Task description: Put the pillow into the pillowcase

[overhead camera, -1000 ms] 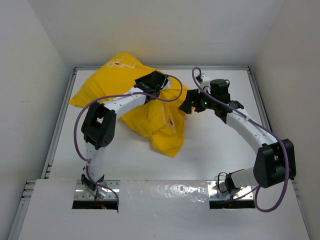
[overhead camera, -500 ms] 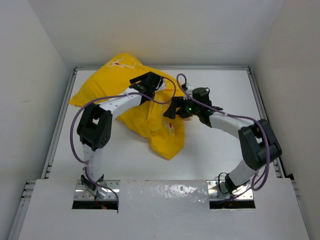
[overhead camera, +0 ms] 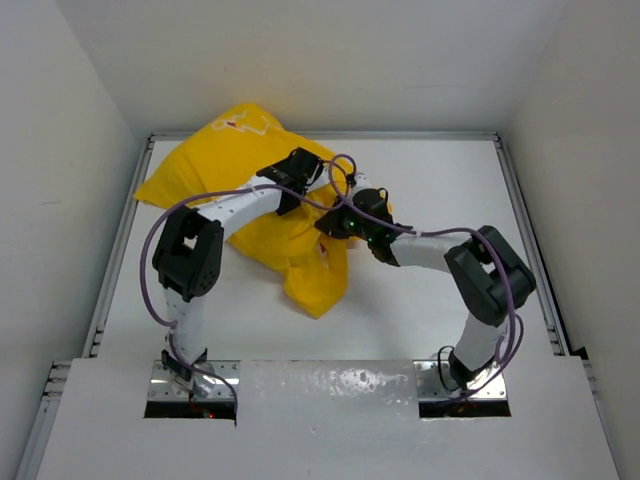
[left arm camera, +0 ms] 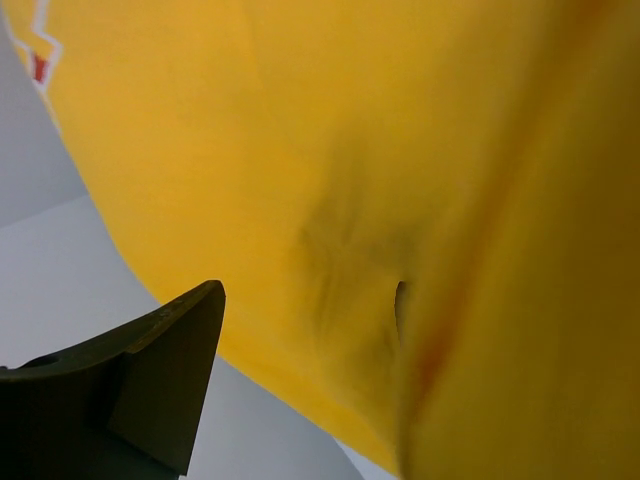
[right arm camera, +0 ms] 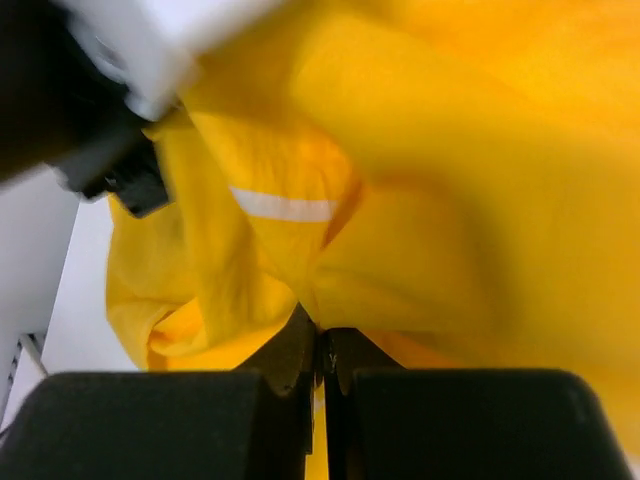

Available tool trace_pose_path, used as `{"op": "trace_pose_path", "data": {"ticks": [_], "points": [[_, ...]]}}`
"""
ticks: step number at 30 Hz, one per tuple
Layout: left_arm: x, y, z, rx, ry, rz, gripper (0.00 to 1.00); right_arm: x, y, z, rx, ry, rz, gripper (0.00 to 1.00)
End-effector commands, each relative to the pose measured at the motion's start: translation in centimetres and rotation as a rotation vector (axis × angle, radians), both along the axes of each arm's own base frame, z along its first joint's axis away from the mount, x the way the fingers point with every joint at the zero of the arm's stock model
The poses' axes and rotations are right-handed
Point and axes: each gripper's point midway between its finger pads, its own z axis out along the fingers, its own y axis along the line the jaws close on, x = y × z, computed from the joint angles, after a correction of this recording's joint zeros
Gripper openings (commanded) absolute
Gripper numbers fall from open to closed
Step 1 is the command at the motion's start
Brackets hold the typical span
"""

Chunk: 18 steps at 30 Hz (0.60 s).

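— Where's the pillowcase [overhead camera: 270, 235]?
— Centre-left, long axis upper-left to lower-right. Right claw [right arm camera: 319, 340] clenched on its right fold; left claw [overhead camera: 300, 165] at its top, grip unclear. Pillow hidden.

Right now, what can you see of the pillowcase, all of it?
The pillowcase is bright yellow cloth, thin and soft-looking, lying crumpled on the white table from its far-left corner toward the middle, one corner trailing nearer. A white and red print shows at its far edge. The right gripper has its fingers closed on a fold near the middle; the left gripper is close over the cloth beside it, grip unclear.
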Motion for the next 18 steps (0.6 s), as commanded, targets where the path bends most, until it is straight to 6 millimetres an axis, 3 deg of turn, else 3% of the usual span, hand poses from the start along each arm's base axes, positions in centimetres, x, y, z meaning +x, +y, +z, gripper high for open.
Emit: {"op": "trace_pose_path", "data": {"ticks": [1,4,6,7,10,11,12,13,14,15,16,17,18], "points": [[-1.1,1.3,-1.2,0.094,0.015,-0.027,0.67,1.5,-3.2,8.3,0.075,-0.255,-0.163,0.0],[-1.6,2.7,-2.6,0.15,0.027,-0.013,0.66,1.1,-7.0,11.2,0.048,-0.332,-0.27,0.0],[-1.5,3.4,-2.9,0.133,0.032,0.004,0.67,0.5,-8.9,10.8,0.014,-0.312,-0.315,0.0],[-1.3,3.6,-2.6,0.107,0.029,0.02,0.67,0.8,-10.0,10.3,-0.013,-0.306,-0.333,0.0],[-0.5,3.7,-0.9,-0.066,0.062,0.045,0.7,1.5,-12.6,6.2,-0.112,-0.183,-0.375,0.0],[-0.5,3.4,-0.3,-0.132,0.088,0.036,0.71,1.6,-13.1,4.8,-0.147,-0.135,-0.366,0.0],[-1.7,1.7,-0.6,-0.256,0.192,-0.027,0.76,2.4,-13.4,5.0,-0.162,-0.134,-0.369,0.0],[-0.7,1.6,2.1,-0.368,0.164,-0.019,0.78,3.1,-14.3,3.8,-0.222,-0.127,-0.371,0.0],[-0.9,1.0,2.9,-0.449,0.19,-0.041,0.8,3.5,-14.9,3.2,-0.252,-0.11,-0.377,0.0],[-1.6,-1.2,4.6,-0.598,0.246,-0.121,0.8,4.8,-15.6,4.0,-0.245,-0.119,-0.384,0.0],[-1.5,-0.5,6.1,-0.691,0.246,-0.112,0.8,5.4,-15.8,3.2,-0.258,-0.099,-0.373,0.0],[-1.8,-0.8,7.0,-0.775,0.269,-0.134,0.81,6.0,-16.0,3.3,-0.258,-0.099,-0.358,0.0],[-2.9,-2.3,8.6,-0.926,0.333,-0.204,0.82,7.3,-15.4,5.1,-0.245,-0.136,-0.325,0.0]]}}
